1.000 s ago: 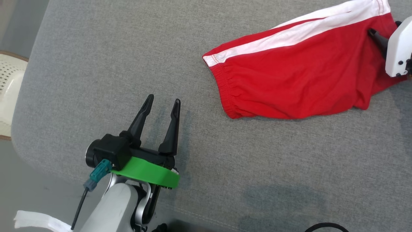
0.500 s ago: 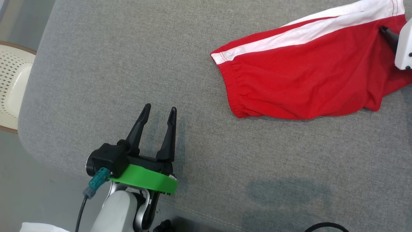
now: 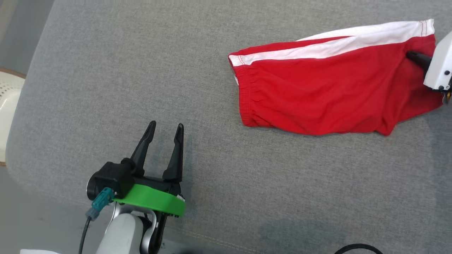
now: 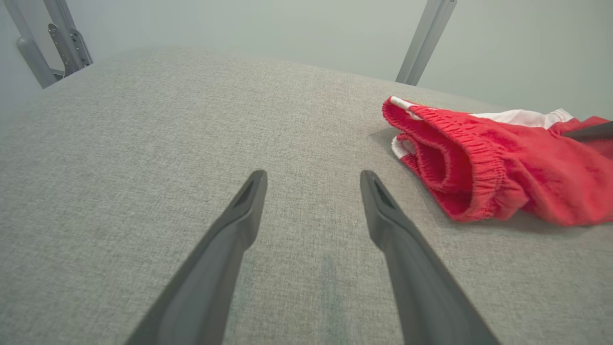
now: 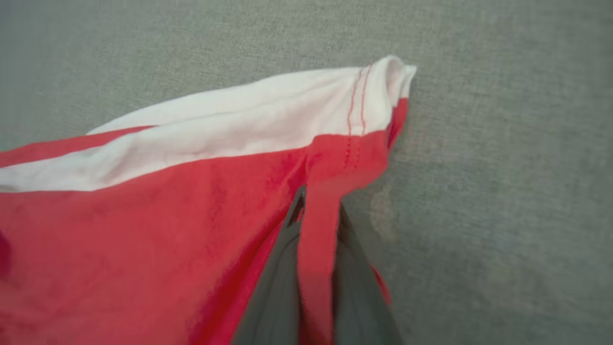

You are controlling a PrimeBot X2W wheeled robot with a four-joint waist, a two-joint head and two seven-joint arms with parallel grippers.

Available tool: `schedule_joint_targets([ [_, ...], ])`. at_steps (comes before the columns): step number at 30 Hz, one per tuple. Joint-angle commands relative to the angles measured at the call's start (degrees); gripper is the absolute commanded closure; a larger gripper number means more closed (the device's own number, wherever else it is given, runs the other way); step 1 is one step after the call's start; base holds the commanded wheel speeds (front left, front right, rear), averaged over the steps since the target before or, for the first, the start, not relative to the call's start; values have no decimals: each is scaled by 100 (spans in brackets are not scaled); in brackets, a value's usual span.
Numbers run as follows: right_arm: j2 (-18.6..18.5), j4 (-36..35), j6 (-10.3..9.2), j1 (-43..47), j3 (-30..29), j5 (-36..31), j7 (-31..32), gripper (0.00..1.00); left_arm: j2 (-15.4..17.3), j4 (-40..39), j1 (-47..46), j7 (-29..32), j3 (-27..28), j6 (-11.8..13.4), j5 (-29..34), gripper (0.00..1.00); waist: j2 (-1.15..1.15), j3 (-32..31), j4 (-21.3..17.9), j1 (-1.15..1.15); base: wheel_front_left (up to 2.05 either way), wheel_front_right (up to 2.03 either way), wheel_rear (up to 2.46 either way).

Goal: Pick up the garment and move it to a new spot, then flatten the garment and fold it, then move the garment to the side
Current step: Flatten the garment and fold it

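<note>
head: I'm pinching the shorts at 2 o'clock with my right gripper, left gripper idling wide apart and empty at 7 | left wrist: shorts lying at 2 on the cushion | right wrist: I'm clamping just a thin hem fold, so it may be slipping free on lifting

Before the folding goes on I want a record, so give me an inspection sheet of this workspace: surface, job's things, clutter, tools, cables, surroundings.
Surface: grey fabric cushion, rounded corner at the left.
Job's things: red shorts with a white stripe, lying rumpled at the right.
Clutter: nothing seen.
Tools: left tool open over bare cushion, apart from the shorts; right tool shut on the shorts' hem.
Cables: teal plug with a black lead at the left wrist; dark loop at the bottom edge.
Surroundings: pale perforated object at the left; grey metal struts behind.
</note>
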Motion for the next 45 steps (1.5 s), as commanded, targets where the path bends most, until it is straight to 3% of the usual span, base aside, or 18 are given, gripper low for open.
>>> schedule_joint_targets([
  [1, 60, -76, -5, 182, -208, 152, 78, 100, 1, 34, 141, -14, 30, -38, 61, 0, 0, -316, -325, 0, 0, 0, 0],
  [9, 369, -442, -4, 1087, -1515, 413, 432, 100, 3, 155, 396, -14, 135, -80, 243, 0, 0, -718, -724, 0, 0, 0, 0],
  [14, 441, -640, -3, 1609, -2484, 83, 201, 100, 3, 117, 580, -15, 158, -95, 284, 0, 0, -805, -790, 0, 0, 0, 0],
  [18, 526, -898, -3, 1725, -2788, -24, 4, 100, 3, 108, 685, -15, 167, -103, 261, 0, 0, -840, -784, 0, 0, 0, 0],
  [22, 884, -1575, -3, 1595, -2586, 325, 173, 100, 2, 80, 785, -15, 166, -108, 218, 0, 0, -910, -784, 0, 0, 0, 0],
  [28, 1680, -2447, -3, 1541, -1630, 395, 582, 100, 1, 39, 806, -14, 92, -79, 132, 0, 0, -902, -814, 0, 0, 0, 0],
  [29, 1924, -2398, -3, 1487, -1254, 156, 519, 100, 1, 51, 757, -15, 33, -82, 136, 0, 0, -875, -820, 0, 0, 0, 0],
  [33, 2226, -1899, -3, 1256, -796, -366, 132, 100, 1, 118, 633, -14, -75, -98, 184, 0, 0, -825, -762, 0, 0, 0, 0],
  [41, 2388, -884, -3, 921, -286, -647, -455, 100, 0, 282, 596, -14, -64, -126, 221, 0, 0, -848, -604, 0, 0, 0, 0],
  [42, 2383, -830, -3, 890, -255, -683, -564, 88, 0, 292, 619, -15, -64, -127, 212, 0, 0, -864, -604, 0, 0, 0, 0],
  [43, 2384, -788, -3, 863, -207, -680, -668, 0, 0, 303, 649, -14, -59, -127, 198, 0, 0, -879, -611, 0, 0, 0, 0],
  [45, 2397, -732, -3, 867, -115, -627, -848, 0, 0, 318, 707, -14, -50, -128, 185, 0, 0, -928, -637, 0, 0, 0, 0],
])
